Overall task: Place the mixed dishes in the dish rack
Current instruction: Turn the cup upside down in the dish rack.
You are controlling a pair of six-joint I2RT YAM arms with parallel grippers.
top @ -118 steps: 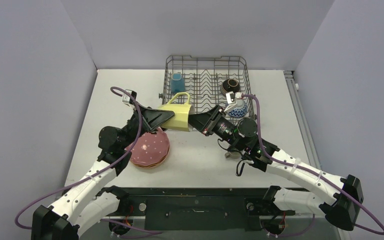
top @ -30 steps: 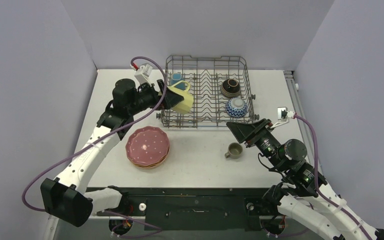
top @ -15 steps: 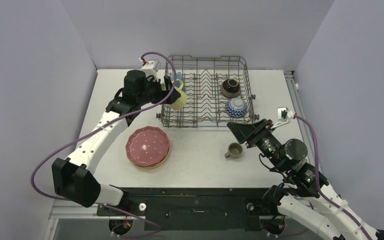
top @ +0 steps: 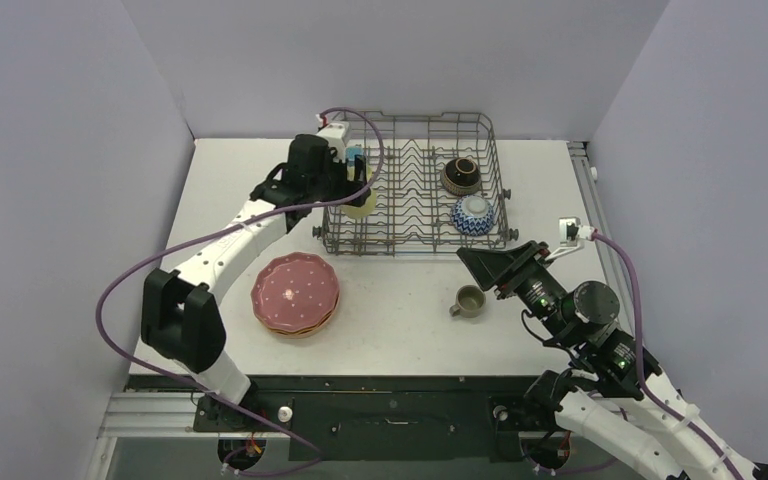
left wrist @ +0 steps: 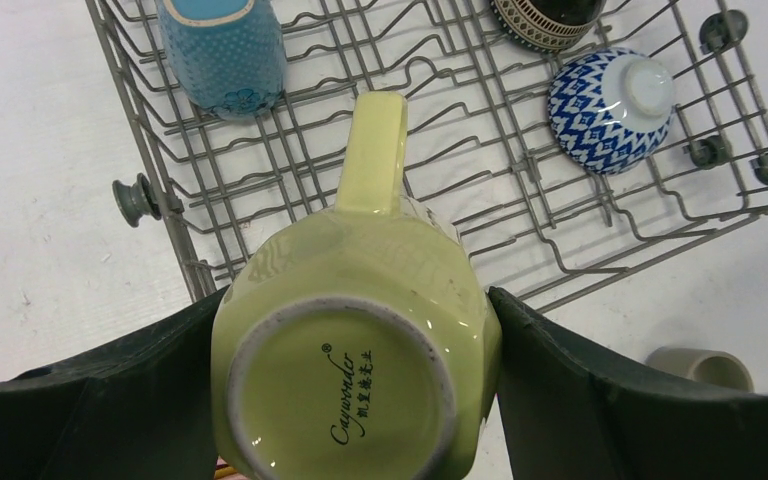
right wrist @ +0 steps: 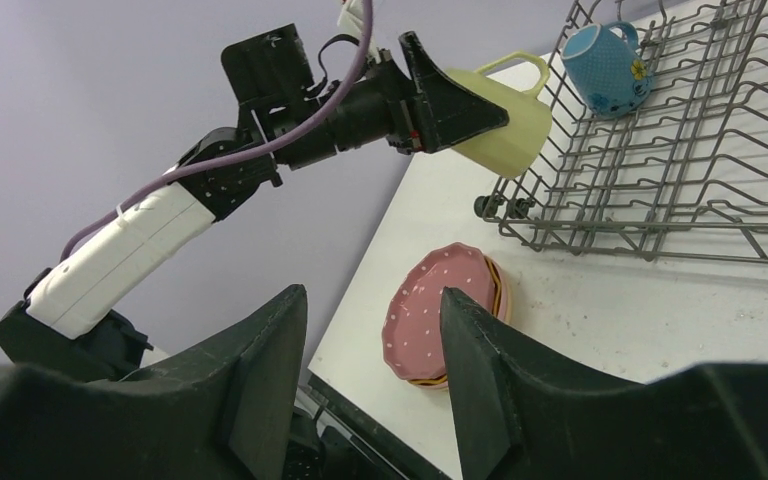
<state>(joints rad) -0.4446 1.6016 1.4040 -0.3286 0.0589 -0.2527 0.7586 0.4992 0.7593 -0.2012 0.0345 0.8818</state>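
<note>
White-shelled left arm (top: 228,246) at nine o'clock and right arm (top: 615,428) at five o'clock have black motor joints (top: 182,318), looping purple cables (top: 102,308) and broad black wedge-shaped fingers (right wrist: 260,380).

There is one grey wire dish rack (top: 412,114). Three mugs: one light-blue mug (left wrist: 222,50), one pale-yellow mug (left wrist: 360,330), one small olive mug (top: 470,300). Two bowls: one dark-brown bowl (top: 461,176), one blue-white patterned bowl (top: 474,214). One stack of plates, with a pink white-dotted scalloped plate (top: 295,290) on top; the number below is unclear.
</note>
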